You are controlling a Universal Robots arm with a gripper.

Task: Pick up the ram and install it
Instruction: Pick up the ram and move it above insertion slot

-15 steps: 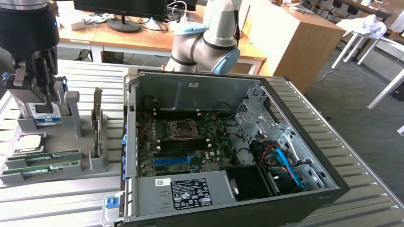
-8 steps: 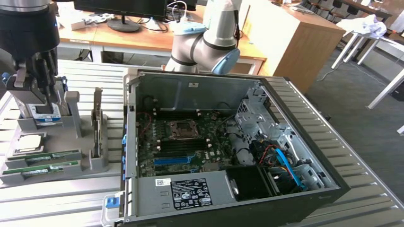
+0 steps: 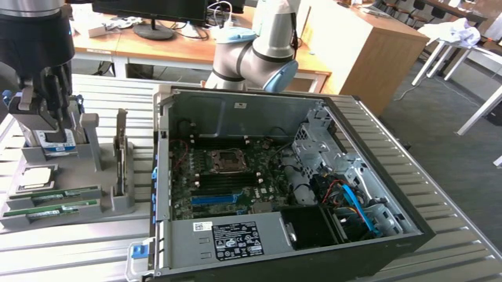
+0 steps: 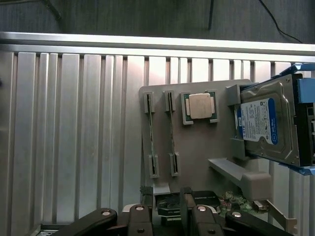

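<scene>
Pincer (image 3: 47, 111) was seen partly open, nothing held, above the grey holder (image 3: 117, 205) on the counter (image 3: 79, 249). Ram (image 3: 53, 196) was slotted there, untouched; jaws were judged best squared across its thin faces.

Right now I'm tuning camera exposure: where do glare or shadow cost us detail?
Exterior view: table slats pale under bright light, computer case interior shaded. Wrist view: ram sticks dim in their holder, slats glare-streaked near the table edge.

Your ribbed metal table (image 3: 79, 252) carries two items: an open computer case (image 3: 235, 111) and, to the exterior view's left, a grey parts holder (image 3: 117, 204).
</scene>
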